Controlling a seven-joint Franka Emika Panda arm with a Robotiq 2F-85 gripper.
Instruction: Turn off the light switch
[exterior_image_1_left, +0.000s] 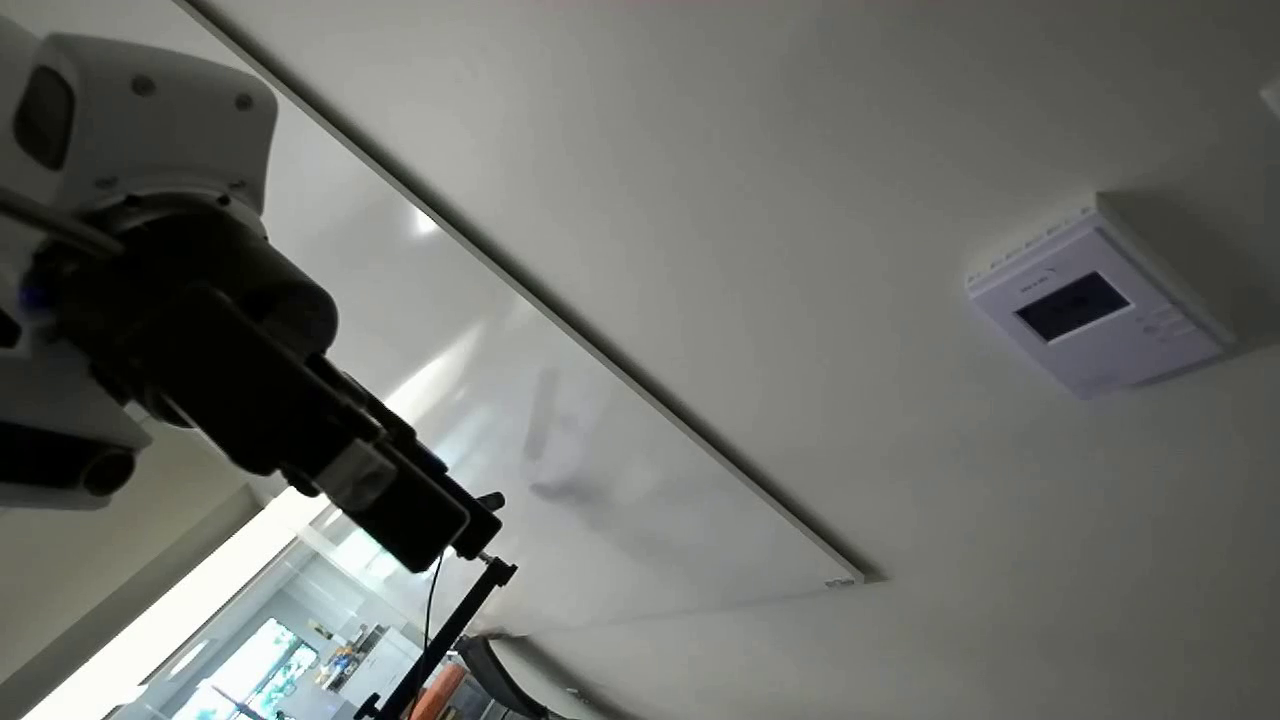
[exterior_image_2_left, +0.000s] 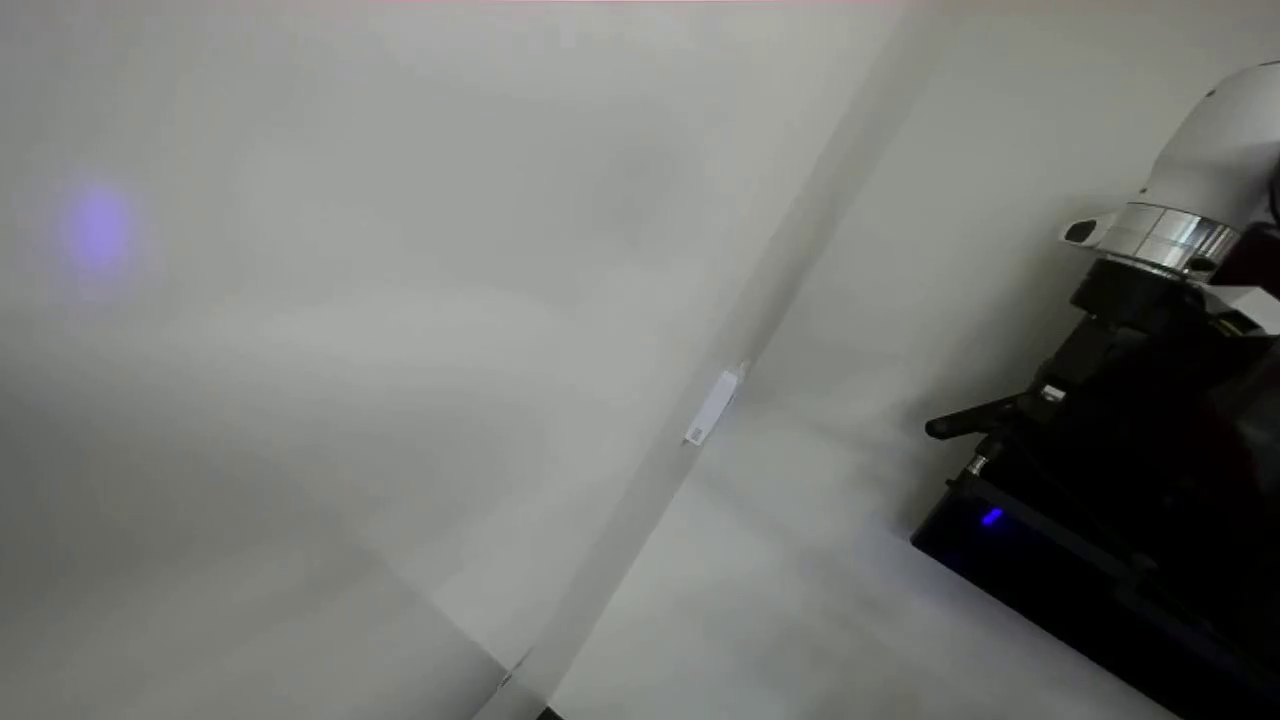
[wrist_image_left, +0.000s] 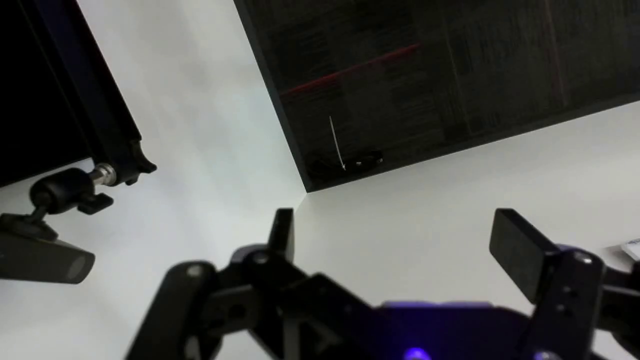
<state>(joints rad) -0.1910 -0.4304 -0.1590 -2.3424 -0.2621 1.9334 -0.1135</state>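
A small white squarish wall box is fixed to the wall in an exterior view. It has a dark rectangular panel and faint buttons. It may be the light switch, but I cannot be sure. A white piece is cut off at the right edge of the wrist view; I cannot tell what it is. My gripper is open, with its fingers wide apart and only wall between them. In an exterior view the gripper is well away from the box. In an exterior view the arm ends in darkness, and its fingers cannot be made out.
A whiteboard is on the wall between my arm and the wall box. A black stand with a mounted camera stands at the left in the wrist view. Dark carpet meets the white walls at a corner.
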